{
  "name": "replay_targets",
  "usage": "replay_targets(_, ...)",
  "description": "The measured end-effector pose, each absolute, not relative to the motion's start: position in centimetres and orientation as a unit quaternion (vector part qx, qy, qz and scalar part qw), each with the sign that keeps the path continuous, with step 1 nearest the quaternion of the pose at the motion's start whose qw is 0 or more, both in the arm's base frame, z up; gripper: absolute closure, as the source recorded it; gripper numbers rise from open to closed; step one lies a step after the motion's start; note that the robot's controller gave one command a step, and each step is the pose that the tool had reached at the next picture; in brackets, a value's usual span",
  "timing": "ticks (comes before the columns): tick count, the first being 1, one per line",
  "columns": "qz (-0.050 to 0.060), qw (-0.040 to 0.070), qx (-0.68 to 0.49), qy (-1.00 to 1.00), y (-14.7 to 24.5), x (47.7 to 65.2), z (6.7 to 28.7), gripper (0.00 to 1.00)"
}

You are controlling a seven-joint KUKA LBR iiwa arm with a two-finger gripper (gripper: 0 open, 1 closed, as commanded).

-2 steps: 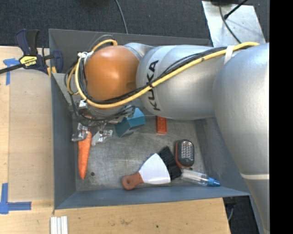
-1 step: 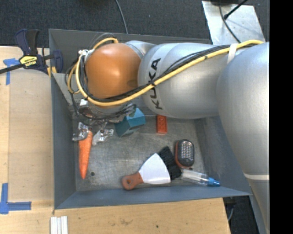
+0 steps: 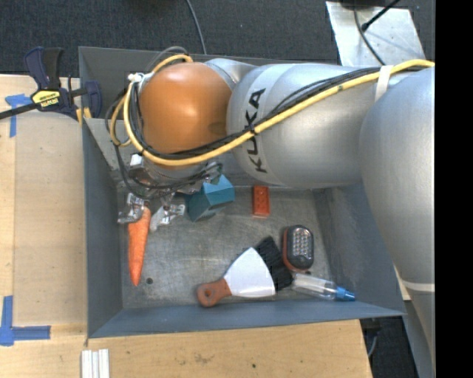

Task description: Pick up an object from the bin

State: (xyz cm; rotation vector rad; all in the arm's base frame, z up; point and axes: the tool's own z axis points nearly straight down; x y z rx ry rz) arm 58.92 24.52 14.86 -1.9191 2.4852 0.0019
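Three things lie by the near wall of the bin: a brush, a clear tube and a dark oval gadget. Farther back on the left, an orange carrot has its top between the spread fingers of the gripper, with a blue block just beside.

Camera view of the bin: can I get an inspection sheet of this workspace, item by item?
Surface: grey bin, floor bare in the middle.
Job's things: carrot along the view's left wall, its upper end between the fingers.
Clutter: teal block, red block, brush, black oval gadget, clear tube with a blue cap.
Grippers: gripper open, low in the bin, astride the carrot's top.
Cables: yellow cable along the arm, looped round the orange wrist cover.
Surroundings: dark floor behind the bin.
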Motion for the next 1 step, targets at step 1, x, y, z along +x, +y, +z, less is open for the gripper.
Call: replay_targets(1,0.000,0.004,-0.611,0.792,24.57,59.05,15.86,1.00)
